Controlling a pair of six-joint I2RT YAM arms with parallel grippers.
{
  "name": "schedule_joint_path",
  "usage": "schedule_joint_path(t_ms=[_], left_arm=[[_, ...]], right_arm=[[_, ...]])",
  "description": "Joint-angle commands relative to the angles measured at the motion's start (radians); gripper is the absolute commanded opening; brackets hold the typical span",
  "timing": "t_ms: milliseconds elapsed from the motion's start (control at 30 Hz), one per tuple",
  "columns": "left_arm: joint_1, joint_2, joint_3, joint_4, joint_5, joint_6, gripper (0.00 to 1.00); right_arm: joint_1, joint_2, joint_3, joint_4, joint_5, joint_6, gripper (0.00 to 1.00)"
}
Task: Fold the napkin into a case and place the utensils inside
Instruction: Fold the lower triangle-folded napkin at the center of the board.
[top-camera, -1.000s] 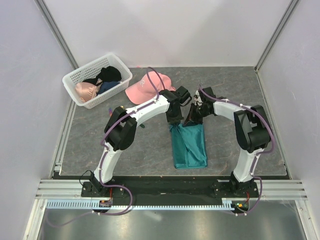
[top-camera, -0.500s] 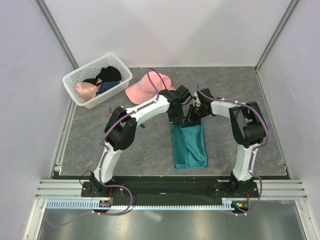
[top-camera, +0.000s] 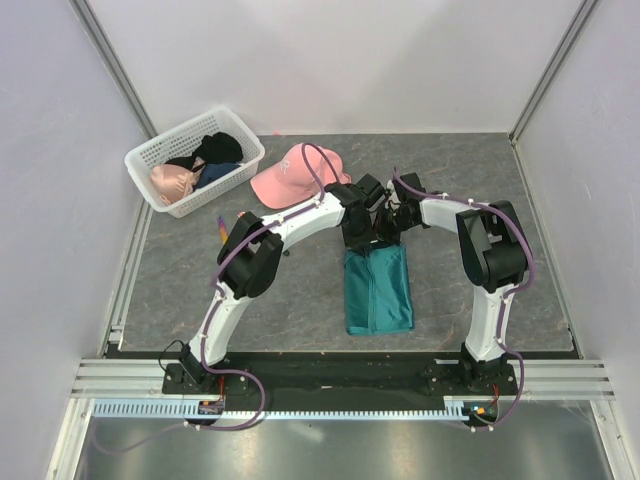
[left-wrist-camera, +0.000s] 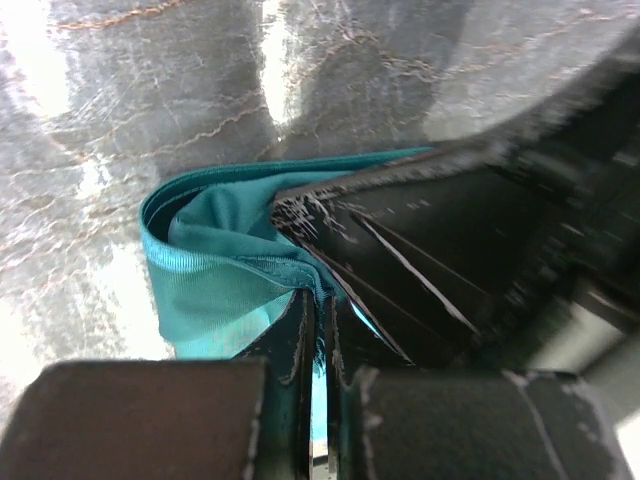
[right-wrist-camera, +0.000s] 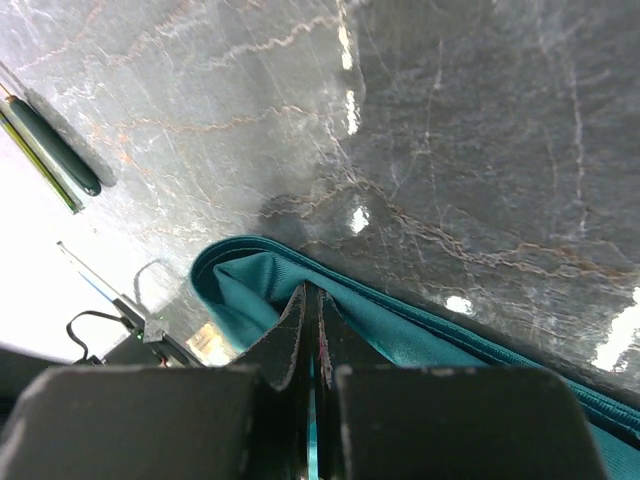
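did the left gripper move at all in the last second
Yes, slightly. In the top view the left gripper shifted right, away from the pink cap and closer to the right gripper, while still pinching the napkin at its far edge.

Arms arched forward, wrists converging; left pincer (top-camera: 359, 240), right pincer (top-camera: 385, 238) side by side, both clamped closed.

**Tally on the table**

One napkin (top-camera: 378, 290). Two utensils (right-wrist-camera: 60, 148) (one with a dark handle, and a thin one just beside it). One pink cap (top-camera: 290, 178). One white basket (top-camera: 148, 183), its cloth pieces (top-camera: 215, 150) too heaped to count. Two grippers: left gripper (left-wrist-camera: 312, 305), right gripper (right-wrist-camera: 311, 298).
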Motion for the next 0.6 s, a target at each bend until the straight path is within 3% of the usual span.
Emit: schedule_joint_path(t_ms=[0,467,567], left_arm=[[-0.006,0.036,0.043,0.042,0.018,0.016,0.02],[-0.004,0.028,0.039,0.072,0.041,-0.008,0.02],[-0.006,0.025,0.036,0.078,0.052,-0.015,0.11]], right_arm=[[-0.001,-0.003,0.057,-0.012,-0.006,0.006,0.00],[-0.053,-0.162,0.093,-0.244,0.109,-0.094,0.04],[-0.054,-0.225,0.044,-0.258,0.120,-0.108,0.05]])
